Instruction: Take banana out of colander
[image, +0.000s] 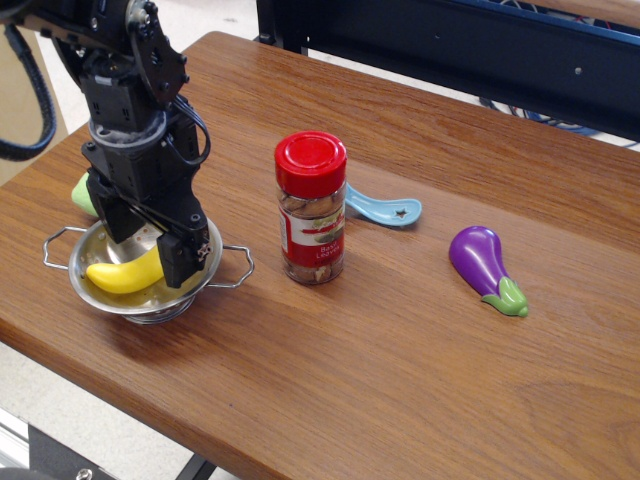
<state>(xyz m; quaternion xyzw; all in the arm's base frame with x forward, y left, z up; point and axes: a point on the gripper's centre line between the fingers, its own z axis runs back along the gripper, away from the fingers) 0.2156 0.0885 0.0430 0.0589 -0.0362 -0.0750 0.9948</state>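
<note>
While the banana (124, 275) lies in the bowl of the colander (82, 291) at the near left of the counter (400, 340), the claw (150, 243) hangs right over the right-hand half of it, fingers spread wide and gripping nothing. One finger (183, 260) stands at the near right, low inside the rim and in front of the banana's right end; the other is further back and partly hidden by the arm. The banana's long axis runs roughly left to right across the bowl, curving upward toward its right tip, and its left end pokes out free to the left of the claw. Judging by that, the fingers seem to straddle the fruit across its short width near the right end, which is what a good pinch needs; whether they have dropped low enough to close on it I cannot tell. The grip would land off-centre, so the banana might swing when lifted. A green toy (84, 192) peeks out behind the colander, and a spice jar (312, 208) stands just to the right, clear of the handle (238, 266).
</note>
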